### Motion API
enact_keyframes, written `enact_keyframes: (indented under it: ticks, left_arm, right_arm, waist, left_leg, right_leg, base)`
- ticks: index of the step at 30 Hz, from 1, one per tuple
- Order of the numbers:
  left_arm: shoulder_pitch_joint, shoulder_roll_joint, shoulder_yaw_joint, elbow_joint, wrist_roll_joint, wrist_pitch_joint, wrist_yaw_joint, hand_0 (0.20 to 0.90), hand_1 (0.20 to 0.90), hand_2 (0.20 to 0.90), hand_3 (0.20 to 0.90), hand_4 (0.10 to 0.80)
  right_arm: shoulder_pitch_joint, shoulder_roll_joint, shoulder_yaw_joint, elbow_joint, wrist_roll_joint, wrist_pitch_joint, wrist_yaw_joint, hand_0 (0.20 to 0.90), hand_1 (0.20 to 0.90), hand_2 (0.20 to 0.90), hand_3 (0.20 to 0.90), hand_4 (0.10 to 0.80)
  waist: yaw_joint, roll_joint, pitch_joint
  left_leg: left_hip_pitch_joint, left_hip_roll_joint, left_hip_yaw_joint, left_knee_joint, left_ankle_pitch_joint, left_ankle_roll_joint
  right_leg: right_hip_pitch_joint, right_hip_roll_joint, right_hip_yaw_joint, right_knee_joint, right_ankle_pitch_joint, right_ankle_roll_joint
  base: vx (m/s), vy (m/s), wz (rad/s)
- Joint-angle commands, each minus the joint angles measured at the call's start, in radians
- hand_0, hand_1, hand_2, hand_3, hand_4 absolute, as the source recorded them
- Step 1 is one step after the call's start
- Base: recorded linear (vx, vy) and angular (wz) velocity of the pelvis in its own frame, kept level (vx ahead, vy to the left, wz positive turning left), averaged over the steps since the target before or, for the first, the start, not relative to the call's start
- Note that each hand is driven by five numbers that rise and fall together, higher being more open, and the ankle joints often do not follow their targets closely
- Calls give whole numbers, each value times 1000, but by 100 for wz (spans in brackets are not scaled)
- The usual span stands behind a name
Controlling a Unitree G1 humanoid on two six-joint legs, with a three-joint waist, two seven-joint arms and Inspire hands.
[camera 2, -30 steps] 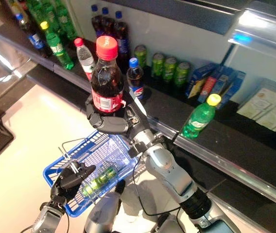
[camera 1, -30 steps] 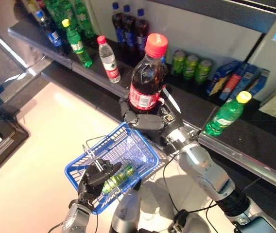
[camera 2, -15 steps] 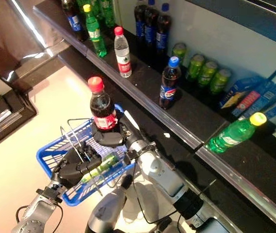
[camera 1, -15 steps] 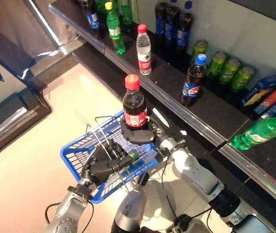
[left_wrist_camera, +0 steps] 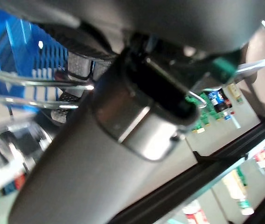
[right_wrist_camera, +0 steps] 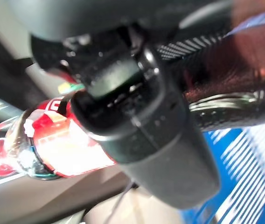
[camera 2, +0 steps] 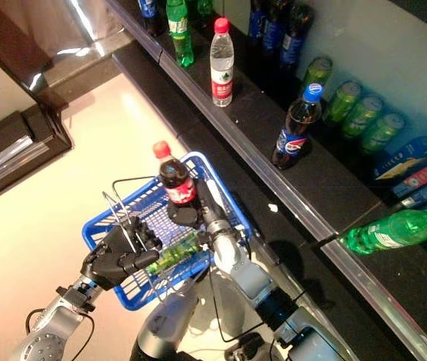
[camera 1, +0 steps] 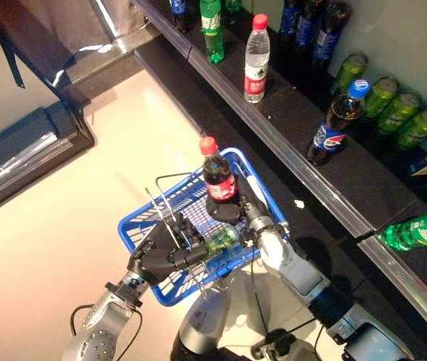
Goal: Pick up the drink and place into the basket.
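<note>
The drink is a cola bottle (camera 1: pixel 218 179) with a red cap and red label. My right hand (camera 1: pixel 232 211) is shut on its lower body and holds it upright over the far side of the blue basket (camera 1: pixel 132 232). The red label shows in the right wrist view (right_wrist_camera: pixel 72 142). My left hand (camera 1: pixel 159 257) is shut on the basket's thin wire handles (camera 1: pixel 161 204) and holds the basket up in front of me. A green drink (camera 1: pixel 221 241) lies in the basket between the two hands.
A dark shelf (camera 1: pixel 304 173) runs along the right with a water bottle (camera 1: pixel 255 56), a blue-capped cola bottle (camera 1: pixel 334 124), green cans (camera 1: pixel 394 113) and a green bottle standing upright. A dark low cabinet (camera 1: pixel 25 147) stands at the left.
My right hand has lowered the cola bottle from high in front of the shelf down over the basket. The camera has tilted, so the whole scene has shifted.
</note>
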State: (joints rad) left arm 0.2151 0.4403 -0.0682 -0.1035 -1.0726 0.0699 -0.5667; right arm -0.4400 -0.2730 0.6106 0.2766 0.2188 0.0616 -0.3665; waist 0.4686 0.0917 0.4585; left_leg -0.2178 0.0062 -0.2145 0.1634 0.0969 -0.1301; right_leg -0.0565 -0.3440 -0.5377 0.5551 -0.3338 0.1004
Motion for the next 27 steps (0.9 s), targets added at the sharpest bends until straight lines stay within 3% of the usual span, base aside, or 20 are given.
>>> enact_keyframes:
  ticks: [1,12,19,20,22,27]
  left_arm:
    - [-157,-8,103,-369,-196,-141,-232,300,300,300,200,100]
    - [-254,30,58,-408,-113,-124,-275,300,300,300,200,100]
    - [-287,46,45,-384,-84,-120,-250,300,300,300,200,100]
    - [-290,50,47,-379,-88,-121,-252,300,300,300,200,100]
    - [-297,57,54,-374,-97,-119,-257,300,300,300,200,100]
    - [-294,90,69,-365,-120,-112,-286,300,300,300,200,100]
  right_arm:
    - [-182,127,-13,-88,-40,-160,-32,300,300,300,200,100]
    - [-257,196,-6,156,114,-184,0,300,300,300,200,100]
    - [-306,261,48,233,228,-117,55,300,300,300,200,100]
    - [-308,271,57,263,269,-108,83,300,300,300,200,100]
    - [-310,282,75,299,390,-53,153,300,300,300,200,100]
    - [-300,299,62,372,710,-12,321,300,300,300,200,100]
  waist:
    - [-2,4,-25]
    - [19,-6,12]
    - [37,-4,26]
    - [42,-9,29]
    - [53,-11,33]
    - [76,-22,37]
  left_leg:
    - [-33,-30,2,128,-57,35]
    - [-58,-35,-14,118,-54,39]
    - [-74,-44,-25,109,-45,44]
    - [-66,-42,-25,111,-70,39]
    - [-68,-42,-27,103,-67,40]
    - [-72,-42,-35,97,-61,40]
  right_leg:
    - [67,21,11,-215,241,-21]
    - [57,23,0,-226,257,-14]
    - [43,24,-1,-228,262,-8]
    - [47,25,10,-220,238,1]
    - [43,25,5,-221,236,4]
    - [50,27,-12,-224,237,6]
  base:
    - [-5,-35,11]
    - [-6,-30,9]
    - [13,-10,7]
    - [60,-60,6]
    - [23,-49,5]
    - [13,-43,3]
